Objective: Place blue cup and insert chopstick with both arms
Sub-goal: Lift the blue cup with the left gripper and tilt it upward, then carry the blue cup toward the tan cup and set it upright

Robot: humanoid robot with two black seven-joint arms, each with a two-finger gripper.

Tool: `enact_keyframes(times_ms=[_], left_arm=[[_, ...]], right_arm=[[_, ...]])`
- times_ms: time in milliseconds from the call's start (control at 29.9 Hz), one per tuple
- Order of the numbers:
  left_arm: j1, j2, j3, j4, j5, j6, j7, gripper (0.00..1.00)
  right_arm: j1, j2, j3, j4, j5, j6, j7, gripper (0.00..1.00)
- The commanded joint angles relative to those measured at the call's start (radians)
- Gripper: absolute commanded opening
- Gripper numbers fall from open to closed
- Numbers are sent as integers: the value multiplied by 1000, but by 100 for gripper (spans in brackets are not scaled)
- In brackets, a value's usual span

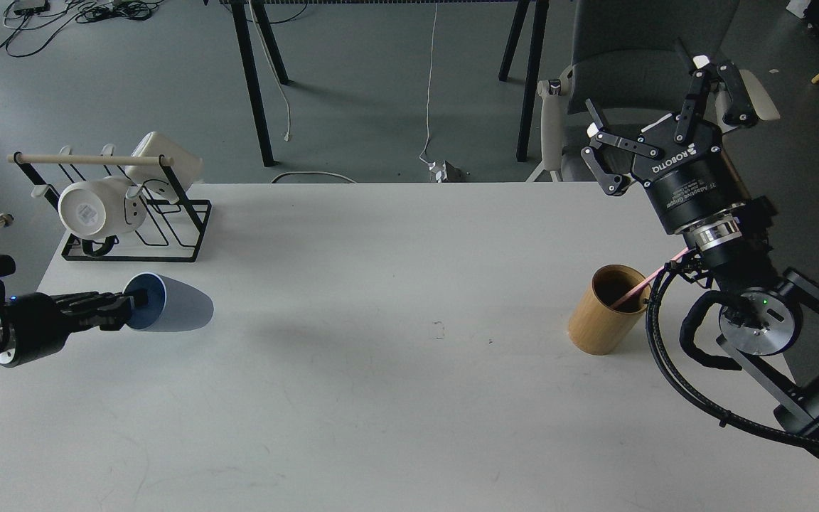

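The blue cup (175, 313) is tipped on its side, mouth to the left, held above the left of the white table (381, 398). My left gripper (129, 310) is shut on the blue cup's rim. A bamboo holder (605, 309) stands upright at the right of the table with a pink chopstick (637, 290) leaning out of it. My right gripper (658, 117) is open and empty, raised above and behind the holder, past the table's far edge.
A black wire rack (132, 213) with white mugs (93, 208) stands at the back left corner, just behind the cup. A grey chair (623, 50) and table legs stand beyond the far edge.
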Motion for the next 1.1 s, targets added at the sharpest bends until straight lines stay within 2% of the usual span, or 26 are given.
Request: enact_keyframes(times_ms=[0,100,200,267,401,501,601,835,1069], left_arm=[[-129,29,-2,-166,-5,-114,0,5],[-270,-5,8,-220,-8,-243,0,5],[-399,-121,28,-193,-10,-357,0,5],[-485,-199,100,-152,-10,-406,0,5],[-640,-405,335,-43,-11,-403,0,6],[-671,-531,438,23,-8,-396,0,6],[-685,-594,479,62,4,-397,0,7],[-798,-723,631,115,12,-402,0,7],[-803,-920,679,273,9,-406,0,7]], right_arm=[[6,0,43,-35,0,1,0,99],[14,0,78,-61,0,3,0,99],[17,0,110,-84,0,3,0,99],[17,0,122,-100,0,3,0,99],[17,0,133,-113,0,3,0,99],[15,-2,133,-120,0,1,0,99],[9,-3,135,-120,0,1,0,99],[-6,-2,133,-118,0,1,0,99],[-11,-3,133,-118,0,1,0,99]])
